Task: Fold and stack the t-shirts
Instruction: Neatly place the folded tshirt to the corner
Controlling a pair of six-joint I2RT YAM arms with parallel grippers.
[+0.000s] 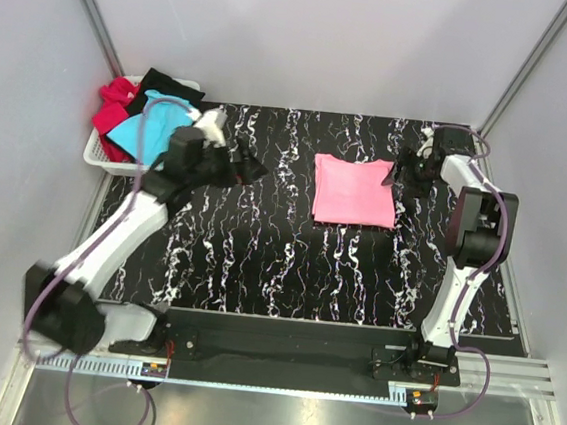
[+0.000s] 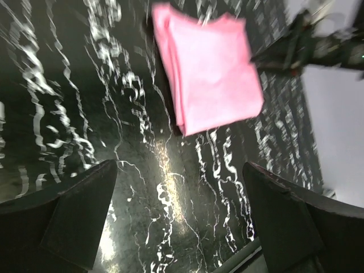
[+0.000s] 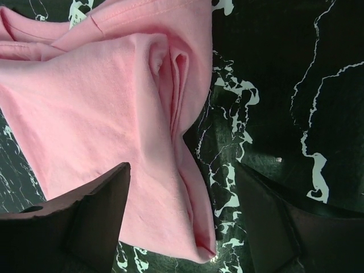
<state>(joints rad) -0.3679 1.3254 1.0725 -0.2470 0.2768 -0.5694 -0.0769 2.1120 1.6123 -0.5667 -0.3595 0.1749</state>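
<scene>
A folded pink t-shirt (image 1: pixel 354 190) lies flat on the black marbled mat (image 1: pixel 259 260), right of centre. Red (image 1: pixel 110 113), turquoise (image 1: pixel 139 130) and black (image 1: pixel 167 86) t-shirts are heaped in the white basket (image 1: pixel 95 155) at the back left. My left gripper (image 1: pixel 248 165) hovers over the mat near the basket, open and empty. In the left wrist view it (image 2: pixel 182 219) faces the pink t-shirt (image 2: pixel 210 74) from a distance. My right gripper (image 1: pixel 400 174) is at the pink shirt's right edge. Its jaws (image 3: pixel 182 219) stand open astride the folded edge of the shirt (image 3: pixel 102 102), whose white label (image 3: pixel 77 20) shows.
Grey walls enclose the mat at the back and both sides. The basket sits on the mat's back left corner. A metal rail (image 1: pixel 280 353) with both arm bases runs along the near edge.
</scene>
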